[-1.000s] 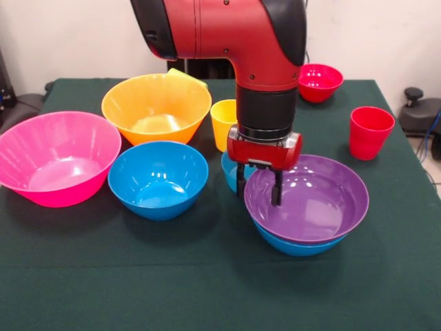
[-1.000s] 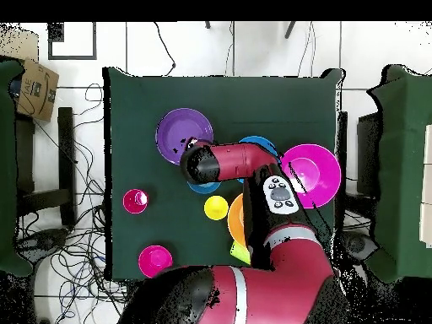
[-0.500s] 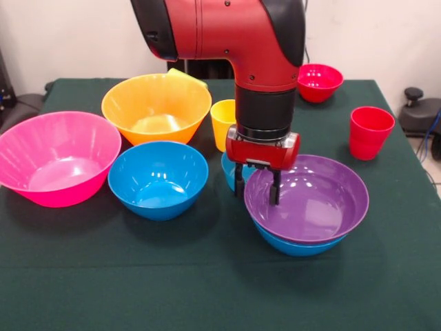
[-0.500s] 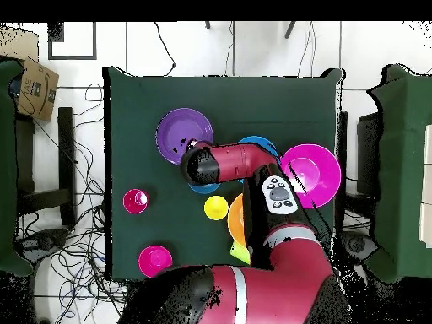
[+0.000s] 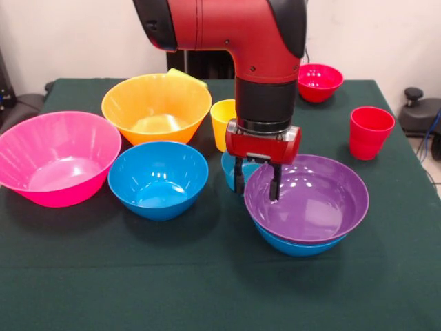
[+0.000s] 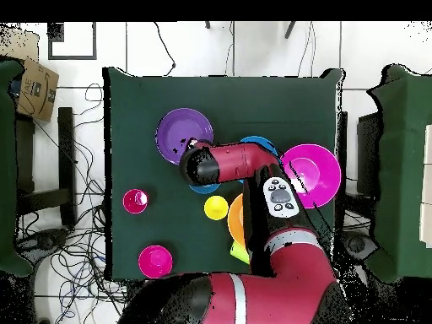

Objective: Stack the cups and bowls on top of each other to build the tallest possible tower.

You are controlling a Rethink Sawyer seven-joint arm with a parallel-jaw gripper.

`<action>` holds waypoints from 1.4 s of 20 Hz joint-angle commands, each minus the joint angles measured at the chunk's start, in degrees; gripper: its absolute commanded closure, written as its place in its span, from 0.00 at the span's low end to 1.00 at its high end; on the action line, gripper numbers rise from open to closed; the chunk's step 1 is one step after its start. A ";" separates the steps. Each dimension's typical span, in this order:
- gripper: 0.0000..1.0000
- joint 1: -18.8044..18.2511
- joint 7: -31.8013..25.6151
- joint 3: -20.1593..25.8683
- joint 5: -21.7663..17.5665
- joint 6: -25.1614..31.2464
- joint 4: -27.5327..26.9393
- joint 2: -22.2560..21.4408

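Your hand (image 5: 256,183) hangs right at the rim of the purple bowl (image 5: 306,198), fingers fully open, one outside the wall and one just inside, holding nothing yet as far as you can see. That purple bowl sits nested in a blue bowl (image 5: 296,247), so two pieces of the tower are in place, directly under and beside the hand.

These bowls look like thin glossy plastic: light, stiff enough at the rim, but slick. Pinch a wall just under the lip, one finger in, one out; a light squeeze should do, and expect them to slide.

Behind the hand, partly hidden, sits a small blue bowl (image 5: 231,170), and just past it the yellow cup (image 5: 223,123). Off to one side stand a second blue bowl (image 5: 158,179), the orange bowl (image 5: 156,108) and the pink bowl (image 5: 56,157), all empty. To the other side, well apart, stand the red cup (image 5: 370,132) and the small red bowl (image 5: 320,81). A lime-green edge peeks from behind the orange bowl; you can't tell what it is.

Cups are narrow and tapered: grip across the wall near the mouth.
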 commanded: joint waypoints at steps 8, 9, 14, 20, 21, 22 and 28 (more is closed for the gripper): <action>0.00 -1.58 -8.05 7.90 0.98 12.75 3.53 -5.20; 0.00 -1.94 -8.24 8.20 0.95 13.09 3.55 -5.37; 0.00 -2.14 -8.78 9.22 1.28 17.05 2.26 -6.82; 0.00 -2.47 -7.15 9.74 0.73 16.11 7.16 -8.93; 0.00 -2.45 -6.75 10.00 0.90 15.91 7.26 -9.00; 0.00 -2.53 -6.53 10.31 0.90 15.47 7.45 -8.88; 0.00 -3.05 -6.65 12.21 2.73 18.27 9.13 -11.46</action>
